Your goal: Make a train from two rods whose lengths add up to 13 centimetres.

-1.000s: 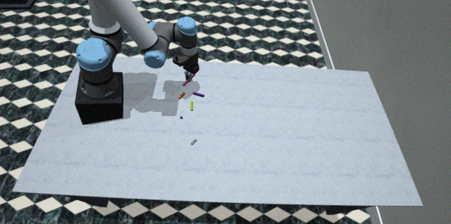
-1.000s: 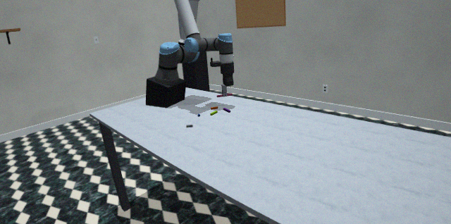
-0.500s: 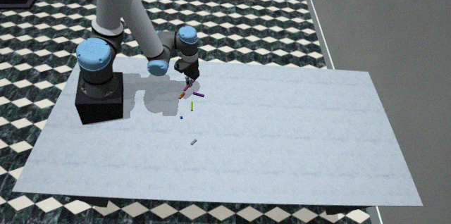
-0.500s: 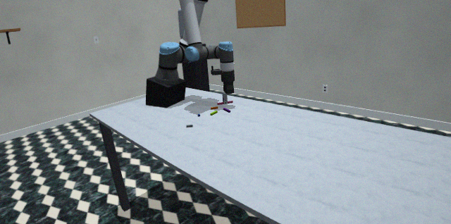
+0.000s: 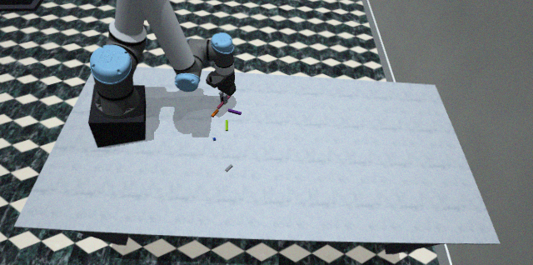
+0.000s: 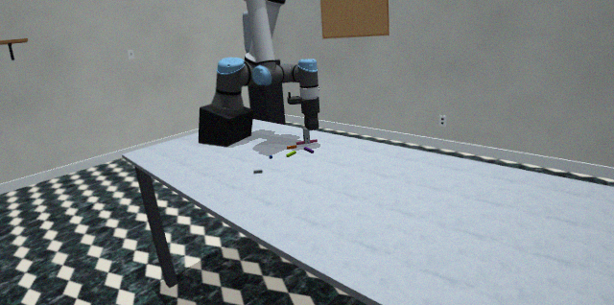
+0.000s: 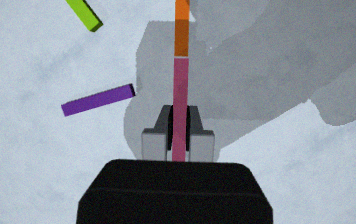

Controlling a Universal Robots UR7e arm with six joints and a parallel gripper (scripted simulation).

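My gripper [image 5: 224, 99] [image 6: 306, 139] [image 7: 179, 119] is shut on the long pink rod [image 5: 220, 106] [image 6: 314, 141] [image 7: 180, 80], low at the table top. Whether the rod touches the table cannot be told. Its far end is close to the near end of the orange rod [image 5: 215, 113] [image 6: 292, 147] [image 7: 181, 35]. In the wrist view a thin gap shows between them and they look nearly in line. The pink rod's other end is hidden under the gripper body in the wrist view. The orange rod lies flat.
A purple rod [image 5: 235, 112] [image 6: 309, 150] [image 7: 99, 100] lies beside the pink rod, apart from it. A lime rod [image 5: 226, 125] [image 6: 291, 153] [image 7: 85, 15], a small blue rod [image 5: 214, 139] [image 6: 271, 156] and a grey rod [image 5: 229, 167] [image 6: 258, 172] lie farther off.
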